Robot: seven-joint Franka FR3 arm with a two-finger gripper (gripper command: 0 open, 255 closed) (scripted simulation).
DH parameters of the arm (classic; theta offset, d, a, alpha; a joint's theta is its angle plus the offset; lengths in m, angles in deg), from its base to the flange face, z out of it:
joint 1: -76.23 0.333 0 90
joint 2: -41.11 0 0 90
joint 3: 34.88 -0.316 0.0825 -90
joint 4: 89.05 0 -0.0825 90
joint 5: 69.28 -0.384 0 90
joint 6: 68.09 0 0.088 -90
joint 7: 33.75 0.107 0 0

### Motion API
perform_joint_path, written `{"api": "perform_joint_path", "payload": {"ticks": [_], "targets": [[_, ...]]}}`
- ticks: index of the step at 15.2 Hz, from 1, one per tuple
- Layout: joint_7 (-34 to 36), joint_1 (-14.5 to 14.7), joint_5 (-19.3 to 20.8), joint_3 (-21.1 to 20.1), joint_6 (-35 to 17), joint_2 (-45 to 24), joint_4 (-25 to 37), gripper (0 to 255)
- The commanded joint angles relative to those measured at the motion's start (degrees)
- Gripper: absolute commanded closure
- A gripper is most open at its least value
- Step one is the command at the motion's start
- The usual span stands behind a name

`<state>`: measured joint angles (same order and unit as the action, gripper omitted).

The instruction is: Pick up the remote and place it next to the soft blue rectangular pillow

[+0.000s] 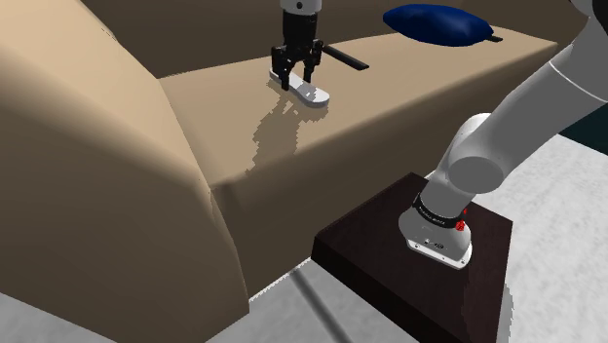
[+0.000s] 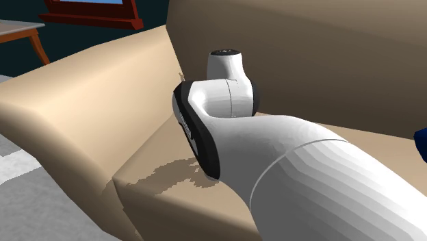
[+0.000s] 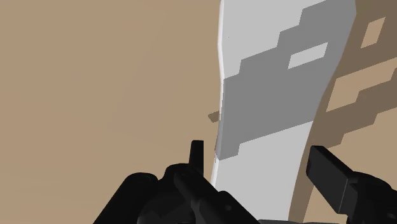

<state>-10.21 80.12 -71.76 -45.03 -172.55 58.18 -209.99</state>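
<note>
The white and grey remote (image 1: pixel 314 95) (image 3: pixel 273 83) lies flat on the tan sofa seat (image 1: pixel 219 112). The black gripper (image 1: pixel 295 80) (image 3: pixel 256 153) hangs just over one end, its fingers wide apart on either side of it, not clamping. The dark blue pillow (image 1: pixel 438 23) lies well apart, farther along the seat

The shoulder view looks down from beside the stand (image 1: pixel 419 255) across the tan sofa (image 1: pixel 97 175). The second exterior view sits close behind the arm (image 2: pixel 328 185), facing the armrest (image 2: pixel 68 103). The wrist view looks down from very near the white remote (image 3: pixel 273 83). All 3 share the seat.
</note>
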Motion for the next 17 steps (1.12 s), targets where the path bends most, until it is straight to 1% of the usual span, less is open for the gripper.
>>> {"api": "perform_joint_path", "payload": {"ticks": [1,17], "targets": [[-0.01,0.0,0.0,0.0,-0.01,-0.01,-0.01,255],[0.11,-0.22,0.33,0.27,12.34,-1.09,13.41,255]]}}
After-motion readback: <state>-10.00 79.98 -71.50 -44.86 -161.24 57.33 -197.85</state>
